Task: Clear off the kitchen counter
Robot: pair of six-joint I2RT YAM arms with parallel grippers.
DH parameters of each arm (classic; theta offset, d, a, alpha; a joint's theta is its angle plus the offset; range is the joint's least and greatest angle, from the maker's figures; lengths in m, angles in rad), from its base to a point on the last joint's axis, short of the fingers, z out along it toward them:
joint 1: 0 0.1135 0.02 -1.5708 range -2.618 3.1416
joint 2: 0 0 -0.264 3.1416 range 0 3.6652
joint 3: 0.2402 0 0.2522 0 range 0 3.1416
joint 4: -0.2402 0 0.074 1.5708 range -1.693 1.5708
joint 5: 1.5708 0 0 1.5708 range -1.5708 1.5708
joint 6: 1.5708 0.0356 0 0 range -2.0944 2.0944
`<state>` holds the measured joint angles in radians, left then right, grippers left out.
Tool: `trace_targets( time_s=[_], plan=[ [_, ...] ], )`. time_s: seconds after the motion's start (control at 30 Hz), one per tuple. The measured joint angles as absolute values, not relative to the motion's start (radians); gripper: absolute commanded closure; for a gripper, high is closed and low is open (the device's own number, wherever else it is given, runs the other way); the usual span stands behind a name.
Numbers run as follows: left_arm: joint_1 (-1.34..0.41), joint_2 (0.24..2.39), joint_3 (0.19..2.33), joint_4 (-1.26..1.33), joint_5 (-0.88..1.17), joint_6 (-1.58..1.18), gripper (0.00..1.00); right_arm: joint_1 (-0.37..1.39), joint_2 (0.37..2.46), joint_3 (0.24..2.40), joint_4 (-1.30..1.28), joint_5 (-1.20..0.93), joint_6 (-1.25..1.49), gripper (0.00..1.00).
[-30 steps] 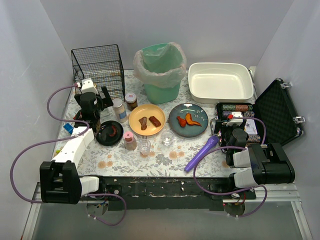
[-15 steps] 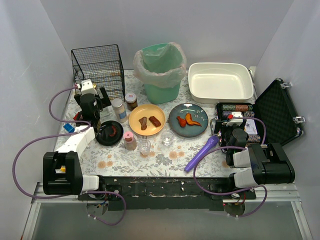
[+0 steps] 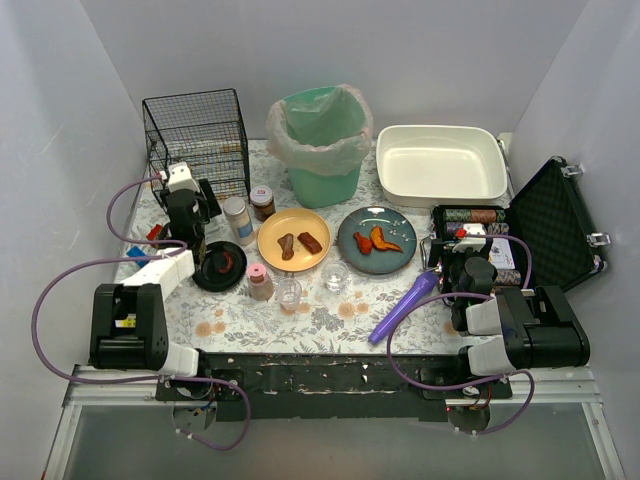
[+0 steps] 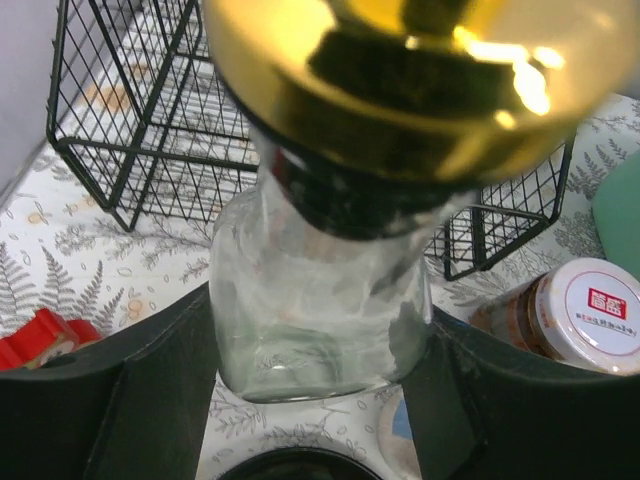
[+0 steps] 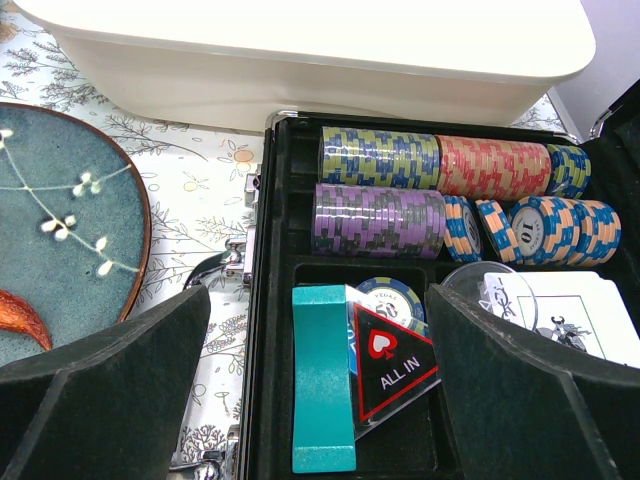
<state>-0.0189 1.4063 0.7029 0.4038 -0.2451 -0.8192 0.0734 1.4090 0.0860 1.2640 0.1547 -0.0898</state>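
My left claw clamps the bottle on its slick, breakable glass body below the gold cap; right claw gapes, idle.

The kitchen counter shows grey-green ferns; the bin is green.
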Motion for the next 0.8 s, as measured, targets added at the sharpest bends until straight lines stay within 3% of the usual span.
trace_targets(
  time_s=[0.07,0.13,0.3,0.8],
  plan=[
    [-0.019,1.417,0.707,0.41,-0.247,-0.813,0.51,0.073,1.409,0.086,1.264,0.155,-0.09,0.03],
    [-0.019,1.428,0.718,0.412,-0.252,-0.808,0.72,0.073,1.409,0.086,1.264,0.155,-0.09,0.03],
    [-0.017,1.446,0.746,0.393,-0.279,-0.819,0.99,0.073,1.409,0.086,1.264,0.155,-0.09,0.03],
    [-0.017,1.452,0.957,0.165,-0.311,-0.784,1.0,0.073,1.409,0.086,1.264,0.158,-0.09,0.02]
  ],
)
